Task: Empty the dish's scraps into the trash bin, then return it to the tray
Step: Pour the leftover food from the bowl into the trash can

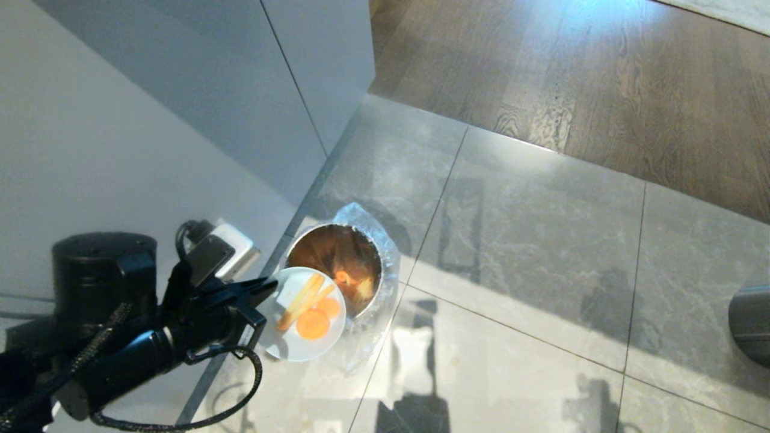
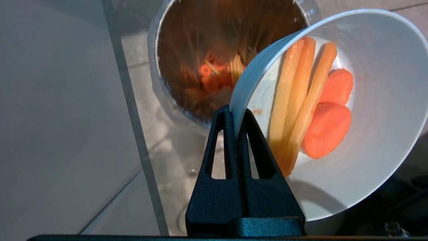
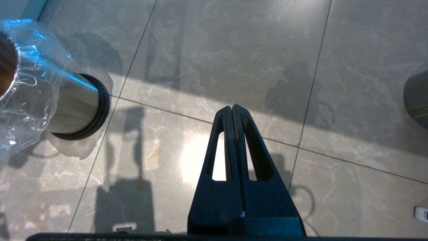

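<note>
My left gripper [image 1: 267,287] [image 2: 236,112] is shut on the rim of the dish [image 1: 304,346] [image 2: 378,144], a pale round bowl tilted beside the trash bin [image 1: 388,264] [image 2: 157,67]. The scraps [image 1: 313,313] [image 2: 311,107], orange carrot slices and pale sticks, still lie inside the bowl. More orange scraps show at the bottom of the bin's coppery inside. The bin, lined with a crinkled clear bag, also shows in the right wrist view [image 3: 67,107]. My right gripper [image 3: 232,107] hangs shut and empty over the floor tiles. The tray is out of view.
Grey marble floor tiles [image 1: 529,252] give way to wooden flooring [image 1: 601,72] farther off. White cabinet fronts [image 1: 150,120] stand close on the left of the bin. A grey cylinder [image 1: 752,325] [image 3: 418,97] stands at the right edge.
</note>
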### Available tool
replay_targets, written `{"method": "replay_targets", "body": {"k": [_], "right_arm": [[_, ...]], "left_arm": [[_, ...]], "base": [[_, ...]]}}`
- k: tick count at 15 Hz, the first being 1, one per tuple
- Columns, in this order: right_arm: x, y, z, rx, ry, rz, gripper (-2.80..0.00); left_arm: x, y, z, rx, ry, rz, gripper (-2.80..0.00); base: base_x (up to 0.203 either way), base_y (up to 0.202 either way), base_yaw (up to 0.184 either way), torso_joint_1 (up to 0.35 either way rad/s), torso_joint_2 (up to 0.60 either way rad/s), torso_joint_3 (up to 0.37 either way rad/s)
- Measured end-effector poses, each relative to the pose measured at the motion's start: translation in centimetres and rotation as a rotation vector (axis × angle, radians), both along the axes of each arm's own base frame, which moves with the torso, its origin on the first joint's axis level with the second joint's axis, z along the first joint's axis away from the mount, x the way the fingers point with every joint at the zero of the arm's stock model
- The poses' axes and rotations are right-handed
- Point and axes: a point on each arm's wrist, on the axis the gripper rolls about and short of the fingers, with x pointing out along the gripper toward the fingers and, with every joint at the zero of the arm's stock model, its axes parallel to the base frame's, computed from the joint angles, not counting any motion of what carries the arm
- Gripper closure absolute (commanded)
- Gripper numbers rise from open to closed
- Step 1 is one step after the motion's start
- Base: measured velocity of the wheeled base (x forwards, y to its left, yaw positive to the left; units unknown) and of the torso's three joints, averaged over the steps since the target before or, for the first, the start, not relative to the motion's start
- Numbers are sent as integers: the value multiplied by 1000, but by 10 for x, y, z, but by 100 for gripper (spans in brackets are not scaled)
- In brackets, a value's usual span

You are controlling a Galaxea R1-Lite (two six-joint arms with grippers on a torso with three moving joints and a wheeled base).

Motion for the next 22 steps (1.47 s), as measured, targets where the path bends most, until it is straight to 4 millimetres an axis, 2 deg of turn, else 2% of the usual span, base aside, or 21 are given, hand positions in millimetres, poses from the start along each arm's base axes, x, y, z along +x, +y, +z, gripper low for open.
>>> {"method": "replay_targets", "body": {"k": [4,7,10,12,16,22], "right_arm": [[0,0,0,1,0,0,0],[0,0,0,0,0,0,0],[0,0,0,1,0,0,0],[0,0,0,0,0,0,0],[0,0,0,0,0,0,0],[0,0,0,1,0,0,0]], "left_arm": [[26,-19,-9,-50,-117,-25,0],[45,-28,-8,-117,-247,-21,0],[63,-33,-3,-178,-351,-5,0],[73,-27,0,-213,-435,28,0],[81,-6,-7,-98,-492,76,0],[77,-2,-10,162,-528,48,0]], "base": [[0,0,0,0,0,0],[0,0,0,0,0,0],[0,0,0,0,0,0],[0,0,0,0,0,0],[0,0,0,0,0,0],[0,0,0,0,0,0]]}}
